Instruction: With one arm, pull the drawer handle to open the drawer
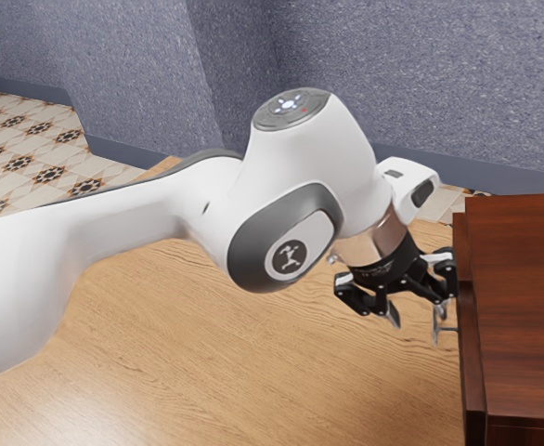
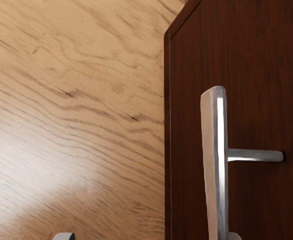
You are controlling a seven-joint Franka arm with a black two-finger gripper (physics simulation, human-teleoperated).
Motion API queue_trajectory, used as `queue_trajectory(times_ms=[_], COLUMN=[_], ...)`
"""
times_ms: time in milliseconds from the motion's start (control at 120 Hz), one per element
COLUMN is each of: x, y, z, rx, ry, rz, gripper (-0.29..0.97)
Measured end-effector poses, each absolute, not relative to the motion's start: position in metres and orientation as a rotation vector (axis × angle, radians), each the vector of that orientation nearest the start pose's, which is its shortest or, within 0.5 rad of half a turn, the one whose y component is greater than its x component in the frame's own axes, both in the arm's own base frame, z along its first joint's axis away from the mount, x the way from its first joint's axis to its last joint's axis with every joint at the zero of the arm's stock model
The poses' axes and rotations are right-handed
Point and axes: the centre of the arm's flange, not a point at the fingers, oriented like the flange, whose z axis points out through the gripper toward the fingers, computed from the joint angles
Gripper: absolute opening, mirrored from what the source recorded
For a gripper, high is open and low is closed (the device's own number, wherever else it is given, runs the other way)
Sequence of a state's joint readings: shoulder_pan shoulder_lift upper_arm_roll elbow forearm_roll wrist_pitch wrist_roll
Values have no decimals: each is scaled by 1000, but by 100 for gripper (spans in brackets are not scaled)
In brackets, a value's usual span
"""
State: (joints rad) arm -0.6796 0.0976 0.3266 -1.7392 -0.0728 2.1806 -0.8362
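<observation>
A dark reddish-brown wooden drawer (image 1: 518, 297) is set upright on the light wooden table (image 1: 207, 372). A slim brushed-silver metal bar handle (image 2: 214, 165) is mounted on its front face, held off it by a short post.

The white robot arm (image 1: 161, 242) reaches from the exterior view's left over the light wooden table (image 1: 207, 372). Its black two-finger gripper (image 1: 416, 318), fingers spread apart, hangs just beside the dark red-brown wooden drawer cabinet (image 1: 523, 307).

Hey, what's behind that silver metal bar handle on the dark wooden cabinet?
Behind the silver metal bar handle is the dark reddish-brown wooden drawer front, joined by a short metal post. The drawer's inside is hidden by that front.
</observation>
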Motion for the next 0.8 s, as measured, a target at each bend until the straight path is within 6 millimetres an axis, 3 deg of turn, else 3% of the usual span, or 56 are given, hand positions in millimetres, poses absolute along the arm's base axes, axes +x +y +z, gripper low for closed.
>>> queue_trajectory(times_ms=[800], x=[563], y=[-207], z=[548], rx=[-3220], ry=[-853], rz=[-427], gripper=[33])
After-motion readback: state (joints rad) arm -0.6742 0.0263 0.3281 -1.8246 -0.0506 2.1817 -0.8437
